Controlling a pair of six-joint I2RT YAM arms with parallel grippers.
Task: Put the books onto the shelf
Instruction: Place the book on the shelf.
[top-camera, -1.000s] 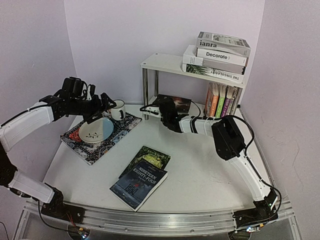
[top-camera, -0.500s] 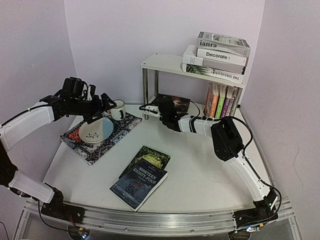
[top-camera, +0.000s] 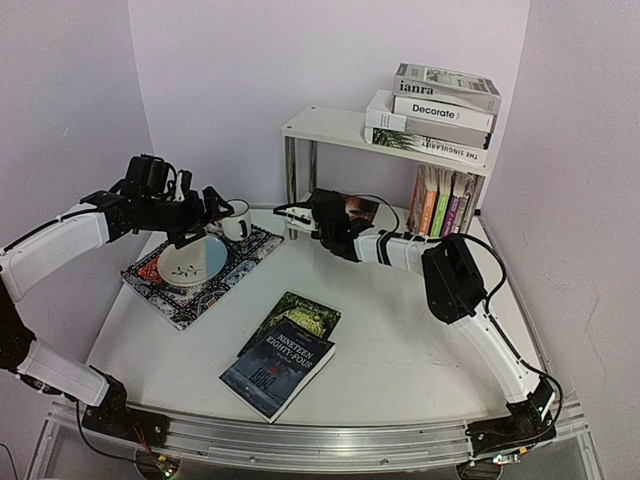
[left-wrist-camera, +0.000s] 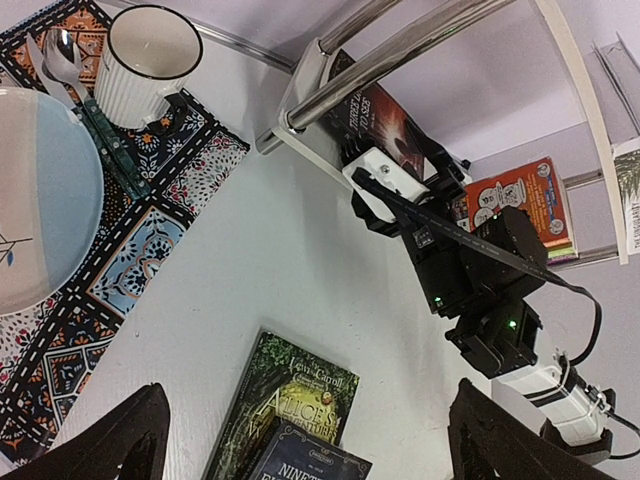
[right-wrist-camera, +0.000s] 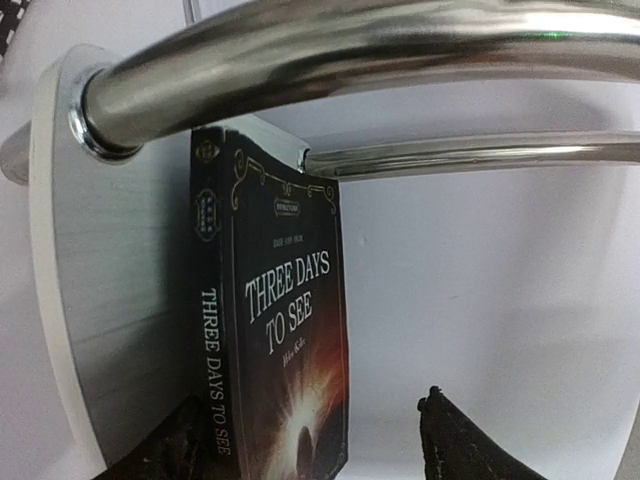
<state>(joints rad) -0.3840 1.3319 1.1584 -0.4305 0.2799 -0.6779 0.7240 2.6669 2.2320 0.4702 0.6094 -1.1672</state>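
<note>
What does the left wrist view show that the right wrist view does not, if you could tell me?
Only the left wrist view: the mug, the patterned mat, the green paperback and the right arm. Only the right wrist view: readable spine lettering on the dark book. Both: that book standing on the shelf's lower board, beside a chrome leg.

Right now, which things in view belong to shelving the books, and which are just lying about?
Job in hand:
- shelf
- Nineteen Eighty-Four and green Alice book, not yet shelved
- Three Days to See, stacked hardbacks and upright paperbacks, already on the shelf

Lying about:
- patterned mat
- plate
- mug
- fork
</note>
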